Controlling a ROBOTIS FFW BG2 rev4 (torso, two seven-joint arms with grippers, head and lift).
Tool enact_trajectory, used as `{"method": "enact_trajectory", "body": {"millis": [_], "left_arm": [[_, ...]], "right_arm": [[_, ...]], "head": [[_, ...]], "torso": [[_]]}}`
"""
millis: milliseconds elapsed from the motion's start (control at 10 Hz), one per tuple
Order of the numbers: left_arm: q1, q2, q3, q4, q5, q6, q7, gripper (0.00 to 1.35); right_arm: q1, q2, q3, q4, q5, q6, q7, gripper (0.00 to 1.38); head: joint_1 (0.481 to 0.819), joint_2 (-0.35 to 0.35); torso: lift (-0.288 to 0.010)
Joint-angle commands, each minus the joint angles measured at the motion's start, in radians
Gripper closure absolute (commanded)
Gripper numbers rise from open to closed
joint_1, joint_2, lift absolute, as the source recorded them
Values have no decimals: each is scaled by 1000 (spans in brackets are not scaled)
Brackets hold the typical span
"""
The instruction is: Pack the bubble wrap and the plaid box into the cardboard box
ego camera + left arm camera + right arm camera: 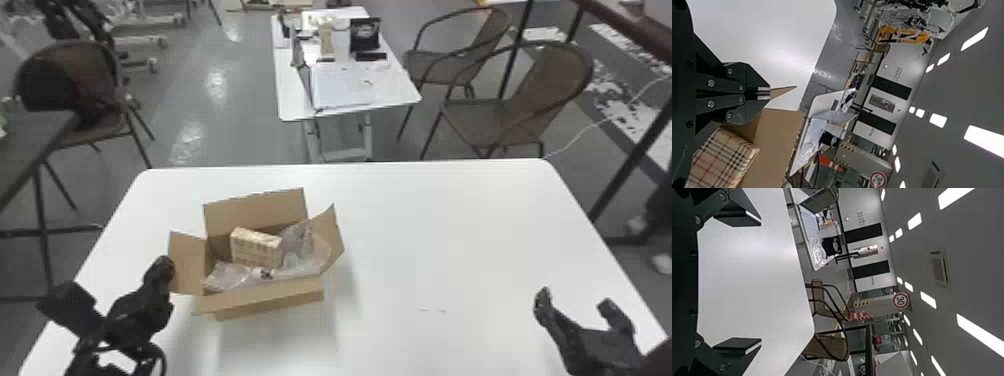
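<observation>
— Plaid box (256, 247) and bubble wrap (306, 247) lie inside the cardboard box (270, 300), packing apparently complete; what next?

— Likely the left gripper (767, 93), fingers drawn together, pulls the side flap (189, 262); the right gripper (756, 282) stands wide over the tabletop (450, 225)

— And what is obscured?

— The plaid box's base, and whether the left fingertips touch that flap

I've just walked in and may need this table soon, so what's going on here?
A robot is packing a cardboard box. The plaid box and bubble wrap are already inside, and the flaps stand open. The left gripper, its fingers together, is at the left flap; I can't tell whether it pinches it. The right gripper is open and empty over the right side of the table.
</observation>
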Motion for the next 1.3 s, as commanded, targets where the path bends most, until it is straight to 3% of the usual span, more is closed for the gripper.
{"method": "enact_trajectory", "body": {"millis": [0,300,400,600,800,1000,1200], "left_arm": [[-3,-3,-48,61,84,-116,49,1171],[-1,-3,-167,188,232,-435,221,1171],[8,-3,-180,188,217,-504,271,1173],[28,-3,-244,194,183,-692,460,1171],[32,-3,-324,225,191,-811,618,1171],[11,-3,-399,297,240,-969,738,1171],[-3,-3,-433,335,212,-1063,844,1170]], "right_arm": [[-6,1,2,4,-2,0,1,214],[-10,-3,15,7,-8,3,8,214],[-12,-5,18,5,-13,11,8,214],[-12,-6,18,5,-17,18,12,214],[-14,-6,18,5,-20,24,18,214],[-20,-6,19,5,-19,35,35,214],[-21,-6,19,7,-22,43,41,214]], "head": [[695,100],[695,120],[695,133],[695,170],[695,185],[695,191],[695,199]], "torso": [[-18],[-18],[-18],[-18],[-18],[-18],[-18]]}}
